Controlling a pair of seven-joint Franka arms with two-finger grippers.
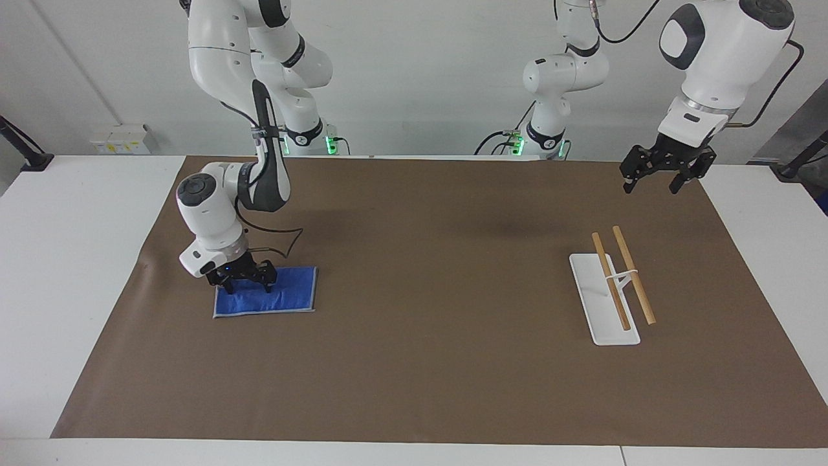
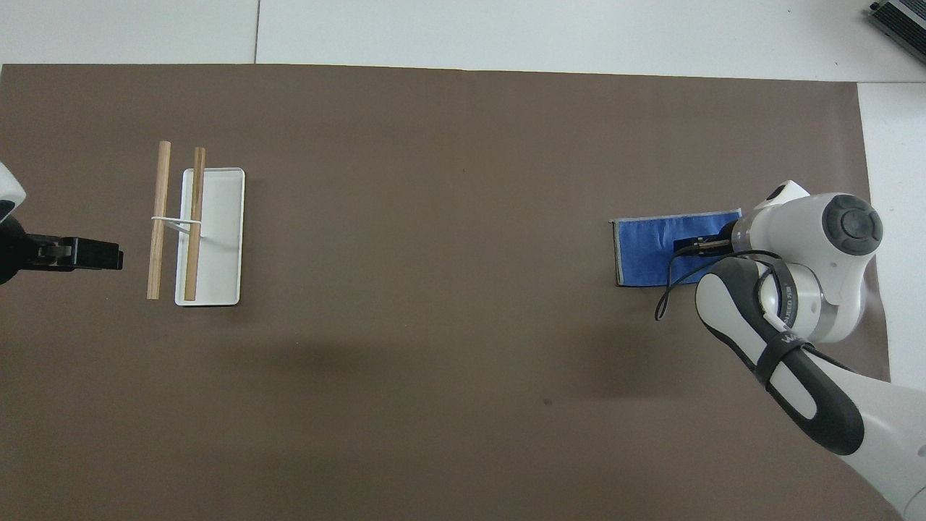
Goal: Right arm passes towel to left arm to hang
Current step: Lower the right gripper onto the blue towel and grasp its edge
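Note:
The blue towel [image 1: 288,294] lies flat on the brown mat at the right arm's end of the table; it also shows in the overhead view [image 2: 644,253]. My right gripper [image 1: 246,283] is open and low on the towel's end nearest that arm, its fingers spread and pointing down at the cloth; it shows in the overhead view too [image 2: 687,246]. My left gripper [image 1: 651,186] is open and empty, held up in the air at the left arm's end, nearer the robots than the rack [image 1: 605,310], where that arm waits.
The rack [image 2: 217,239] has a white flat base and two wooden rods held side by side above it. The brown mat [image 1: 427,362] covers most of the white table.

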